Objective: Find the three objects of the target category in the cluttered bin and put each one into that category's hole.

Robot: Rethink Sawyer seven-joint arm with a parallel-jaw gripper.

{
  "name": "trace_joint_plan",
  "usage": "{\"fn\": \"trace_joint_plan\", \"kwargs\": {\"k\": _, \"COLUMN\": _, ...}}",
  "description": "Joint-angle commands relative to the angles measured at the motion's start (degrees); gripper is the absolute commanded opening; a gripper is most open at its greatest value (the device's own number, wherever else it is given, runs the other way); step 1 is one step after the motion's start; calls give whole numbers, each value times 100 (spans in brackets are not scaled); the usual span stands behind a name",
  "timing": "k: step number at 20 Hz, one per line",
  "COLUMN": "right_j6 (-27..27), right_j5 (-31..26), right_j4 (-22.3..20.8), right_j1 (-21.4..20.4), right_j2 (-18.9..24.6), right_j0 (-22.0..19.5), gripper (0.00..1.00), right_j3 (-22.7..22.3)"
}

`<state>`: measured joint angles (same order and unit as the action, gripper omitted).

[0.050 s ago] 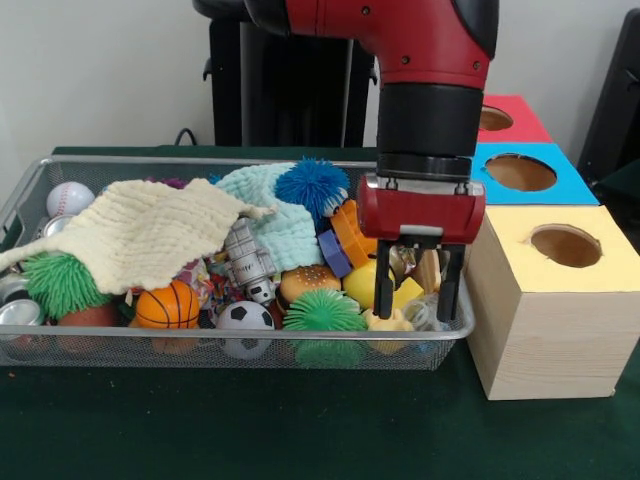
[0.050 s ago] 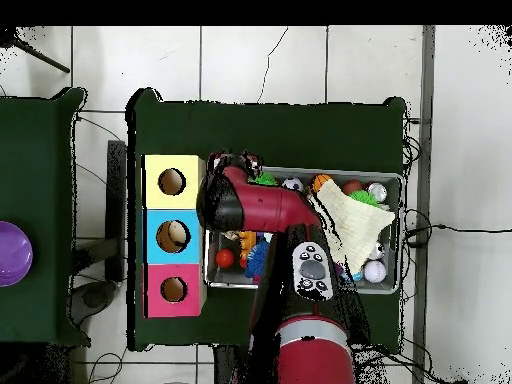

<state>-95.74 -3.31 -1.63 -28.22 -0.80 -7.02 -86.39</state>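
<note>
Claw low over the right end of the wire bin, green-covered desk, tiled floor.

The desk (image 1: 300,430) carries a dark green cloth; the overhead view shows white floor tiles (image 2: 300,60) around it and a second green surface with a purple dish (image 2: 12,252) to one side. The wire bin (image 1: 60,345) is packed: a cream cloth (image 1: 150,235) drapes over the left half, hiding what lies beneath; a baseball (image 1: 68,198), small basketball (image 1: 168,305), soccer ball (image 1: 245,318), blue spiky ball (image 1: 312,185), green spiky ball (image 1: 322,312) and toy burger (image 1: 308,283) show around it. Just right of the bin stand three boxes with holes: yellow (image 1: 560,290), blue (image 1: 525,175), red (image 1: 508,118). The claw (image 1: 418,300) hangs with fingers (image 1: 383,290) parted, tips just above the toys, gripping nothing visible.
</note>
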Motion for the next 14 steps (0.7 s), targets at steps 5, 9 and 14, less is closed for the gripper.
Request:
{"fn": "trace_joint_plan", "kwargs": {"k": 5, "right_j6": -712, "right_j5": -88, "right_j4": -87, "right_j1": 439, "right_j2": 44, "right_j0": 89, "gripper": 100, "right_j3": 88}}
{"fn": "trace_joint_plan", "kwargs": {"k": 9, "right_j6": -727, "right_j5": -356, "right_j4": -19, "right_j1": 511, "right_j2": -7, "right_j0": 149, "gripper": 100, "right_j3": 7}}
{"fn": "trace_joint_plan", "kwargs": {"k": 14, "right_j6": -727, "right_j5": -607, "right_j4": 19, "right_j1": 569, "right_j2": -117, "right_j0": 256, "gripper": 100, "right_j3": -63}}
